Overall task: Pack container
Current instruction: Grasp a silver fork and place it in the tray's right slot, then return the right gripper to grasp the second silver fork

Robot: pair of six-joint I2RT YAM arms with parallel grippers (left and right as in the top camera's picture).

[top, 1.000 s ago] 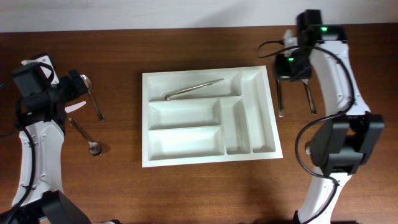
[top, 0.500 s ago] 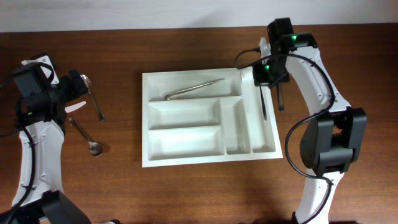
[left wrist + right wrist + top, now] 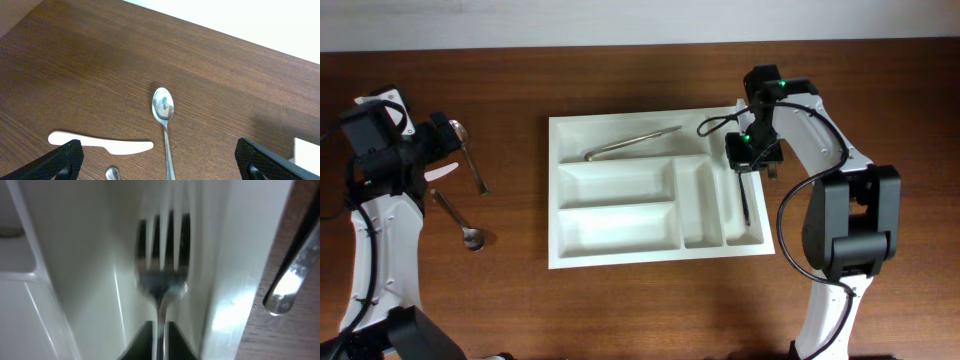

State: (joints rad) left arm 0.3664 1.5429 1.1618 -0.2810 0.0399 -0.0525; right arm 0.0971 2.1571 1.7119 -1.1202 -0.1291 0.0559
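2 arms flank a large white rectangular plastic cutlery tray (image 3: 654, 254) that lies flat in the middle of the brown wooden table (image 3: 620, 310). The tray has 5 compartments, 3 wide ones on its left part and 2 narrow ones along its right part.

1 long slim silver metal utensil (image 3: 631, 143) lies slantwise in the farthest wide compartment. The other 2 wide compartments and the inner narrow one show only white floor.

The right tool (image 3: 159, 340) hangs over the far end of the outer narrow compartment. A silver metal fork (image 3: 745, 198) runs from it along that compartment, tines pointing toward the far end. The right wrist view is blurred; the tool's dark fingers stand narrow on either side of the fork's handle, and whether they press on it cannot be told. The shiny end of another metal utensil (image 3: 284, 287) lies on the wood just beside the tray's right wall.

The left tool (image 3: 157, 152) hovers over the left part of the table, well apart from the tray, spread wide with nothing between its fingers. Below it lie a silver metal spoon (image 3: 163, 107) with its bowl toward the far edge and a flat white plastic knife (image 3: 100, 145) beside its handle. A 2nd silver metal spoon (image 3: 456, 218) lies nearer the front edge.
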